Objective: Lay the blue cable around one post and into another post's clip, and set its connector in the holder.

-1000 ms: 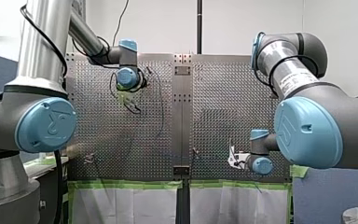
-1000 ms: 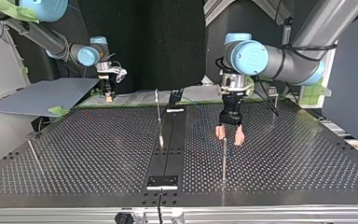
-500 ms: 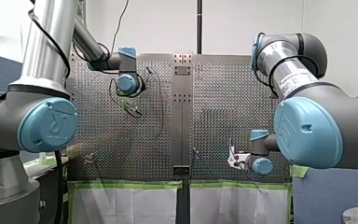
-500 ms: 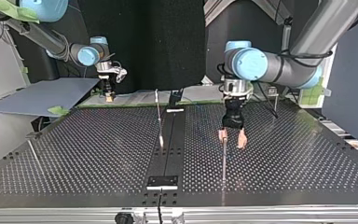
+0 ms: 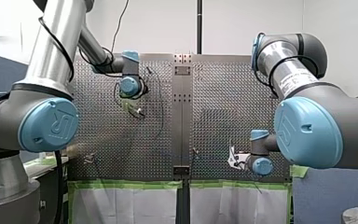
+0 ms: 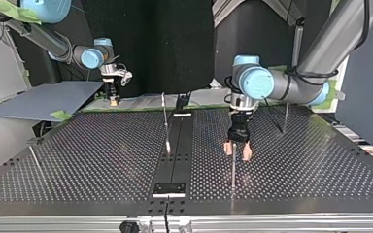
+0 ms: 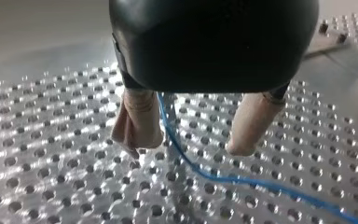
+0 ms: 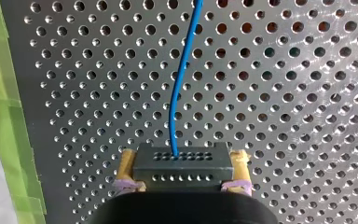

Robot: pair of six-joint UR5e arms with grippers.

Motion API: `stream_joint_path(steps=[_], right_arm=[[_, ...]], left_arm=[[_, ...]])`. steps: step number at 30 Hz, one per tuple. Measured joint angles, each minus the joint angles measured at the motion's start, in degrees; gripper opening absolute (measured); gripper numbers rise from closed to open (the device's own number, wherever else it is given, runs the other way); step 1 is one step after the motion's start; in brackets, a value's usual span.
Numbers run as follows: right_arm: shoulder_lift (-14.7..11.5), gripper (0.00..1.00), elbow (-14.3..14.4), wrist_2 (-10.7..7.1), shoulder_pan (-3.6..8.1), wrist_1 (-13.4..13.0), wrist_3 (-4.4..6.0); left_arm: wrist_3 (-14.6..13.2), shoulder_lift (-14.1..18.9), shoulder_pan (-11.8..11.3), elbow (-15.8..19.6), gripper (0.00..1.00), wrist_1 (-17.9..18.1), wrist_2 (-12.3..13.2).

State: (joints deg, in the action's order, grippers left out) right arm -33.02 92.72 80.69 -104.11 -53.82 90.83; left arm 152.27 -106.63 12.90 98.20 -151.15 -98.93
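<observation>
Where left fingers (image 7: 137, 122) gape, blue cable (image 7: 177, 150) between

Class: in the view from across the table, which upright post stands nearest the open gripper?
The thin post just below my left gripper, whose open fingers flank its tip. The white-tipped post and the rightmost post stand well aside.

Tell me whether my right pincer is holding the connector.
Yes, the black connector sits clamped between the right pincer's yellow pads, the blue cable leaving it ahead.
</observation>
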Motion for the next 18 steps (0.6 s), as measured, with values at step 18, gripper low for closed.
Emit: stream_joint_path(steps=[18], right_arm=[[-1.68, 0.0, -0.4, 1.25, 0.49, 1.78, -2.34]], left_arm=[[-1.33, -0.45, -1.85, -0.4, 1.0, -0.32, -0.99]])
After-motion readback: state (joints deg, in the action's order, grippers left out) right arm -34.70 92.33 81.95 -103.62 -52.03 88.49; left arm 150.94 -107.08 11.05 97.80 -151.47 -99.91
